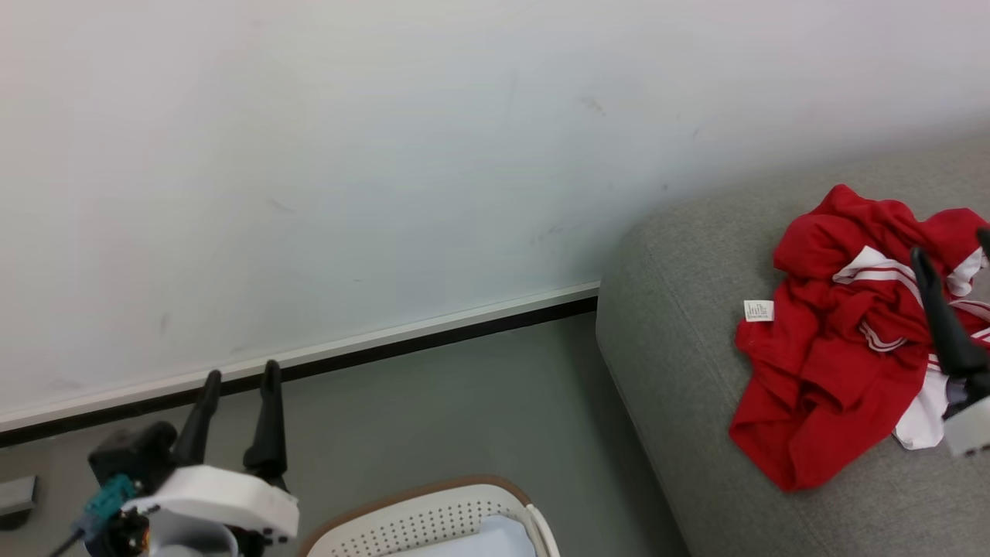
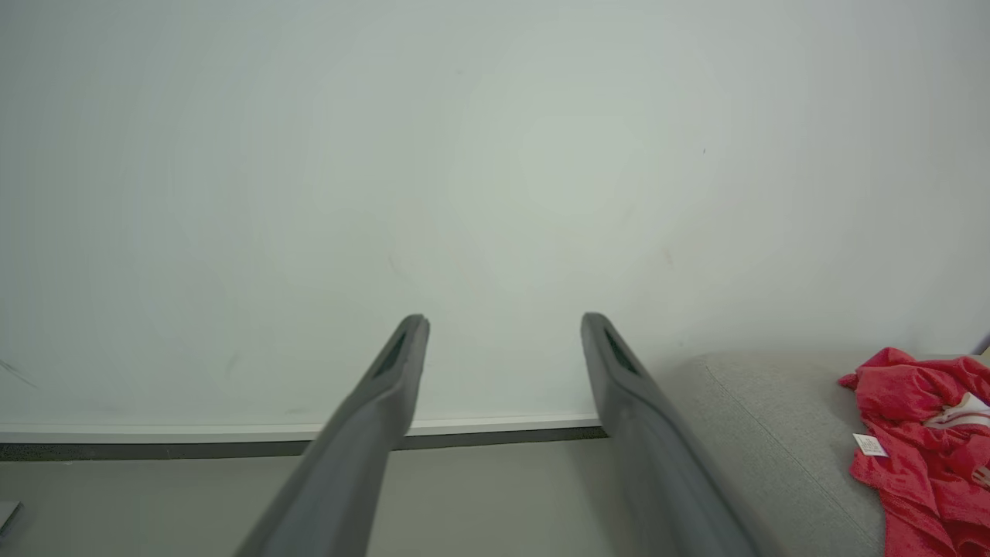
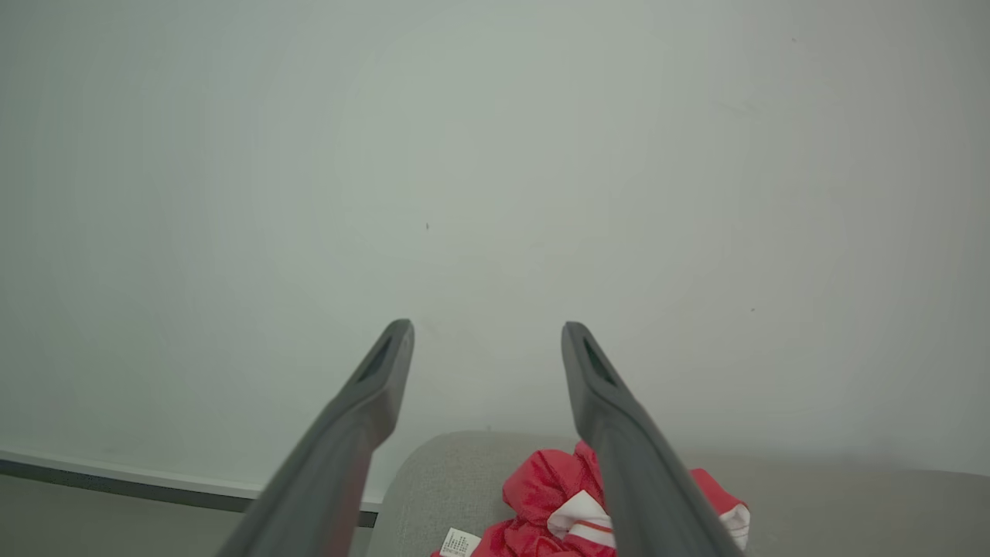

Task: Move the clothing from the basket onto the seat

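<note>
Pale, scuffed wall (image 1: pixel 309 155) filled the far side of the scene and met a grey-green floor (image 1: pixel 479 402) at a white-and-black skirting strip (image 1: pixel 433 326). On the right stood the seat (image 1: pixel 681 371), light grey with a rounded corner and a seam running along its edge. The clothing (image 1: pixel 820 363) lay crumpled on the seat's cushion, bright red with white striped bands showing among the folds. Its small white label tag (image 1: pixel 759 310) stuck out at the left edge of the heap, flat on the grey fabric.

At the near edge, left of the seat, I saw part of the basket (image 1: pixel 433 520): a white perforated wall under a brown rim, with pale lining (image 1: pixel 499 541) inside.

I had the left hand (image 1: pixel 241 371) over the floor at the near left, just beside the basket and well apart from the seat. Its two dark fingers were spread wide with nothing between them.

The right hand (image 3: pixel 487 329) was over the right part of the garment, its fingers also spread wide and empty. From the head camera one finger crossed in front of the red cloth, and I could not tell whether it touched.
</note>
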